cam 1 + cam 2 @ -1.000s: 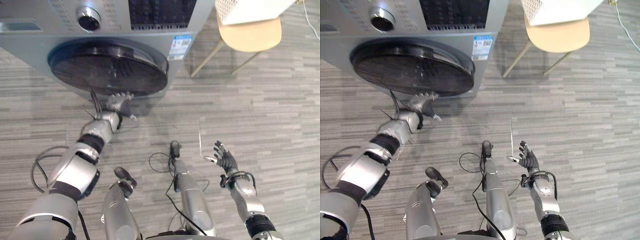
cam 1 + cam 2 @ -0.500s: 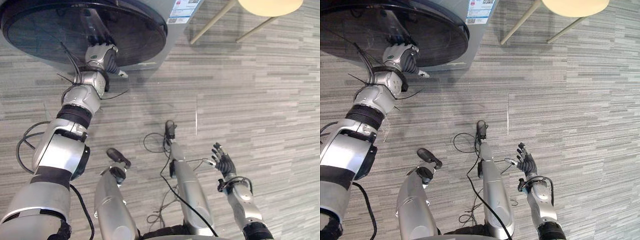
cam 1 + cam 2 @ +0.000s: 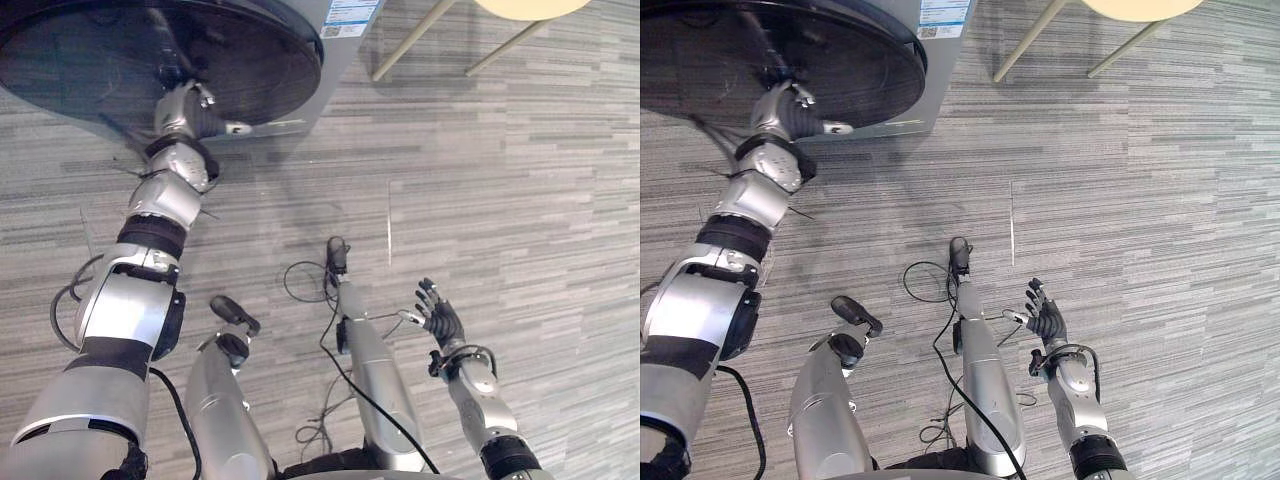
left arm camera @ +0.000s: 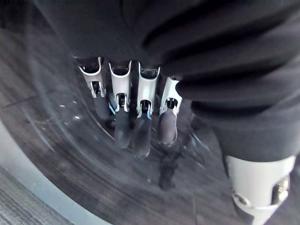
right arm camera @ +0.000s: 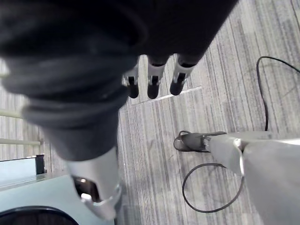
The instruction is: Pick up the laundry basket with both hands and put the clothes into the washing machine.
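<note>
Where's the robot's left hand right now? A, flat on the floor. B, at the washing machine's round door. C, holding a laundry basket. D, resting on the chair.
B: the left hand is at the dark round washing machine door, fingers straight.

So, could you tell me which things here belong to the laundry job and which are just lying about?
For the job:
washing machine door
left hand, fingers straight against that door
right hand, open above the floor

Lying about:
chair with tan seat
pale strip on the floor
</note>
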Tool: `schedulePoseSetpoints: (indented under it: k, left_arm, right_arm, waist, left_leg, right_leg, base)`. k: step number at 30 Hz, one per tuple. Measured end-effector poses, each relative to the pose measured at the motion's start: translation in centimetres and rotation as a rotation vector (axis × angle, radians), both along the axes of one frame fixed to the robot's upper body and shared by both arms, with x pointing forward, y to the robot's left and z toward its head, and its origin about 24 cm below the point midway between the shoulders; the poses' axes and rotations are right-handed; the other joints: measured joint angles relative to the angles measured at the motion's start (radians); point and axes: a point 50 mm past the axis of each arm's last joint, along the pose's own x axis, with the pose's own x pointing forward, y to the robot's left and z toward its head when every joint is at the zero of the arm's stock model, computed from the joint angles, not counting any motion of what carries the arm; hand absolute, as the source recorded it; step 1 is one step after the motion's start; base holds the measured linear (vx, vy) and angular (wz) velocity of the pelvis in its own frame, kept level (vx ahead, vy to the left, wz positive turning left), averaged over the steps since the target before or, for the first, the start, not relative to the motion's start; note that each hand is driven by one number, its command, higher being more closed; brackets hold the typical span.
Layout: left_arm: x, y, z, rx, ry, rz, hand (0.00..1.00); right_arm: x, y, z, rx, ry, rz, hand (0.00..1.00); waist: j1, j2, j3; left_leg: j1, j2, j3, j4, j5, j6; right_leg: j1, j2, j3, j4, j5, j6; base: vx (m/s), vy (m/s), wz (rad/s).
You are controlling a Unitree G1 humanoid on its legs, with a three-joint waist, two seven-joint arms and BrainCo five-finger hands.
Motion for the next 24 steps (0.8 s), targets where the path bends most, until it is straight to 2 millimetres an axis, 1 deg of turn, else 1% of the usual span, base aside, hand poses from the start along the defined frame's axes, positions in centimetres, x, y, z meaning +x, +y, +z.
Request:
schedulePoseSetpoints:
  k: [1,2,3,4,5,6,7,8,9,10,11,12,13,14,15,16,17,18,19,20,21,22,23,24]
  left_arm:
    - [-0.6,1.4,-0.8,-0.075,-0.013,0.033,0.0]
    - [-1.0,2.1,-1.4,-0.098,-0.02,0.051,0.0]
    - [-1.8,3.3,-2.8,-0.147,-0.031,0.072,0.0]
    - [-2.2,3.6,-3.7,-0.173,-0.032,0.078,0.0]
    - [-3.2,4.1,-6.2,-0.234,-0.01,0.081,0.0]
    - [-4.3,3.9,-9.4,-0.307,0.03,0.078,0.0]
    - [-4.8,3.5,-11.3,-0.356,0.059,0.072,0.0]
    - [-6.6,2.3,-15.8,-0.448,0.147,0.068,0.0]
    - [-8.3,1.4,-18.9,-0.514,0.209,0.074,0.0]
    - [-10.5,0.6,-22.0,-0.58,0.279,0.093,0.0]
    - [-13.3,-0.4,-25.6,-0.674,0.367,0.13,0.0]
    - [-16.3,-1.0,-28.4,-0.742,0.442,0.172,0.0]
    - [-17.7,-1.2,-29.5,-0.764,0.474,0.189,0.0]
    - [-19.6,-1.5,-30.7,-0.8,0.511,0.21,0.0]
    - [-21.6,-2.0,-31.8,-0.829,0.545,0.23,0.0]
    - [-23.5,-2.4,-32.8,-0.875,0.574,0.251,0.0]
    - [-24.3,-2.7,-33.1,-0.891,0.584,0.26,0.0]
    - [-25.7,-3.2,-33.7,-0.929,0.604,0.271,0.0]
    - [-26.6,-4.0,-34.1,-0.96,0.625,0.269,0.0]
    - [-27.0,-4.5,-34.3,-0.98,0.633,0.266,0.0]
    - [-28.0,-5.1,-34.5,-1.01,0.647,0.259,0.0]
    - [-28.8,-5.4,-34.5,-1.017,0.659,0.253,0.0]
    - [-29.1,-5.4,-34.4,-1.011,0.664,0.246,0.0]
    - [-29.5,-5.7,-34.3,-1.009,0.679,0.217,0.0]
  right_arm:
    - [-0.3,-0.1,-0.5,-0.005,0.025,-0.002,0.0]
    - [-0.4,-0.1,-0.7,-0.007,0.034,-0.003,0.0]
    - [-0.7,-0.2,-1.1,-0.009,0.053,-0.011,0.0]
    - [-0.8,-0.3,-1.3,-0.011,0.062,-0.017,0.0]
    - [-1.2,-0.5,-1.7,-0.013,0.089,-0.035,0.0]
    - [-1.9,-0.6,-2.5,-0.015,0.128,-0.049,0.0]
    - [-2.5,-0.8,-3.1,-0.024,0.157,-0.058,0.0]
    - [-4.0,-1.2,-4.5,-0.038,0.234,-0.078,0.0]
    - [-4.9,-1.3,-5.4,-0.043,0.286,-0.091,0.0]
    - [-5.7,-1.6,-6.3,-0.056,0.337,-0.097,0.0]
    - [-6.7,-2.1,-7.2,-0.068,0.4,-0.111,0.0]
    - [-7.4,-2.3,-7.9,-0.076,0.449,-0.116,0.0]
    - [-7.6,-2.3,-8.1,-0.085,0.465,-0.113,0.0]
    - [-7.8,-2.3,-8.3,-0.093,0.483,-0.108,0.0]
    - [-8.2,-2.4,-8.7,-0.097,0.507,-0.109,0.0]
    - [-8.5,-2.4,-8.9,-0.107,0.525,-0.107,0.0]
    - [-8.7,-2.4,-9.1,-0.105,0.536,-0.113,0.0]
    - [-9.2,-2.5,-9.4,-0.098,0.558,-0.127,0.0]
    - [-9.7,-2.6,-9.8,-0.09,0.59,-0.14,0.0]
    - [-9.9,-2.7,-10.0,-0.088,0.607,-0.145,0.0]
    - [-10.3,-2.5,-10.3,-0.083,0.635,-0.14,0.0]
    - [-10.7,-1.7,-10.6,-0.068,0.653,-0.128,0.0]
    - [-10.9,-1.4,-10.6,-0.059,0.649,-0.132,0.0]
    - [-11.2,-0.8,-10.7,-0.038,0.643,-0.135,0.0]
  waist:
    - [0.001,0.0,0.0]
    - [0.002,0.002,-0.001]
    - [0.004,0.002,-0.001]
    - [0.006,0.004,-0.002]
    - [0.009,0.013,-0.006]
    - [0.024,0.022,-0.017]
    - [0.035,0.03,-0.036]
    - [0.053,0.056,-0.091]
    - [0.066,0.073,-0.114]
    - [0.082,0.094,-0.13]
    - [0.101,0.118,-0.16]
    - [0.117,0.138,-0.195]
    - [0.122,0.147,-0.208]
    - [0.135,0.155,-0.222]
    - [0.147,0.166,-0.241]
    - [0.155,0.172,-0.262]
    - [0.157,0.174,-0.274]
    - [0.167,0.171,-0.293]
    - [0.169,0.17,-0.301]
    - [0.171,0.176,-0.303]
    - [0.173,0.181,-0.308]
    - [0.174,0.174,-0.308]
    - [0.175,0.167,-0.31]
    - [0.171,0.151,-0.323]
  left_leg:
    - [0.02,0.001,-0.008,-0.008,0.001,-0.001]
    - [0.032,0.002,-0.012,-0.012,0.001,-0.001]
    - [0.059,-0.001,-0.02,-0.029,0.003,-0.005]
    - [0.072,-0.006,-0.025,-0.041,0.006,-0.009]
    - [0.094,-0.013,-0.043,-0.058,0.013,-0.016]
    - [0.124,-0.024,-0.061,-0.082,0.019,-0.021]
    - [0.132,-0.029,-0.07,-0.095,0.023,-0.022]
    - [0.136,-0.041,-0.098,-0.118,0.031,-0.026]
    - [0.157,-0.05,-0.117,-0.13,0.038,-0.03]
    - [0.189,-0.058,-0.137,-0.147,0.038,-0.031]
    - [0.224,-0.066,-0.159,-0.159,0.038,-0.031]
    - [0.247,-0.078,-0.179,-0.168,0.038,-0.032]
    - [0.26,-0.083,-0.191,-0.169,0.037,-0.032]
    - [0.281,-0.094,-0.212,-0.174,0.035,-0.032]
    - [0.305,-0.107,-0.235,-0.182,0.026,-0.034]
    - [0.318,-0.124,-0.271,-0.176,0.012,-0.028]
    - [0.319,-0.133,-0.285,-0.17,0.006,-0.024]
    - [0.317,-0.157,-0.315,-0.15,-0.022,-0.017]
    - [0.316,-0.184,-0.345,-0.128,-0.058,-0.003]
    - [0.322,-0.194,-0.361,-0.122,-0.066,0.004]
    - [0.338,-0.213,-0.387,-0.127,-0.069,0.014]
    - [0.369,-0.239,-0.419,-0.153,-0.063,0.028]
    - [0.388,-0.256,-0.436,-0.169,-0.057,0.04]
    - [0.401,-0.279,-0.488,-0.181,-0.052,0.054]
  right_leg:
    - [0.024,-0.001,-0.01,0.0,0.001,-0.001]
    - [0.037,0.0,-0.018,0.0,0.001,-0.001]
    - [0.065,0.0,-0.037,0.0,0.0,-0.002]
    - [0.079,-0.001,-0.043,0.0,0.0,-0.002]
    - [0.111,-0.004,-0.069,0.0,-0.004,-0.007]
    - [0.147,-0.001,-0.092,0.0,-0.012,-0.017]
    - [0.157,-0.002,-0.1,0.0,-0.014,-0.019]
    - [0.176,-0.006,-0.131,0.0,-0.029,-0.025]
    - [0.208,-0.009,-0.154,0.0,-0.038,-0.023]
    - [0.253,-0.013,-0.181,0.001,-0.053,-0.023]
    - [0.298,-0.018,-0.206,0.011,-0.073,-0.013]
    - [0.335,-0.028,-0.235,0.029,-0.103,-0.007]
    - [0.354,-0.034,-0.249,0.038,-0.115,-0.001]
    - [0.383,-0.044,-0.269,0.056,-0.138,0.007]
    - [0.414,-0.055,-0.294,0.079,-0.164,0.014]
    - [0.438,-0.075,-0.326,0.121,-0.204,0.022]
    - [0.441,-0.088,-0.339,0.151,-0.226,0.027]
    - [0.442,-0.125,-0.363,0.227,-0.288,0.042]
    - [0.442,-0.169,-0.377,0.329,-0.322,0.046]
    - [0.43,-0.19,-0.38,0.398,-0.327,0.038]
    - [0.382,-0.219,-0.344,0.547,-0.308,-0.049]
    - [0.337,-0.232,-0.254,0.686,-0.247,-0.139]
    - [0.307,-0.237,-0.209,0.751,-0.226,-0.164]
    - [0.257,-0.216,-0.141,0.858,-0.287,-0.093]
  base:
    - [0.02,-0.073,0.03]
    - [0.03,-0.088,0.12]
    - [0.03,-0.07,0.13]
    - [0.05,-0.084,0.31]
    - [0.07,-0.067,0.45]
    - [0.08,-0.067,0.5]
    - [0.1,-0.056,0.61]
    - [0.14,-0.029,0.64]
    - [0.16,-0.014,0.79]
    - [0.18,0.003,0.77]
    - [0.17,0.023,0.86]
    - [0.16,0.032,0.76]
    - [0.15,0.047,0.71]
    - [0.12,0.055,0.69]
    - [0.12,0.083,0.88]
    - [0.07,0.082,0.83]
    - [0.06,0.104,0.89]
    - [0.03,0.117,0.91]
    - [0.01,0.123,0.89]
    - [-0.01,0.151,0.91]
    - [0.03,0.199,0.88]
    - [0.05,0.212,0.91]
    - [0.14,0.155,1.02]
    - [0.14,0.029,1.15]
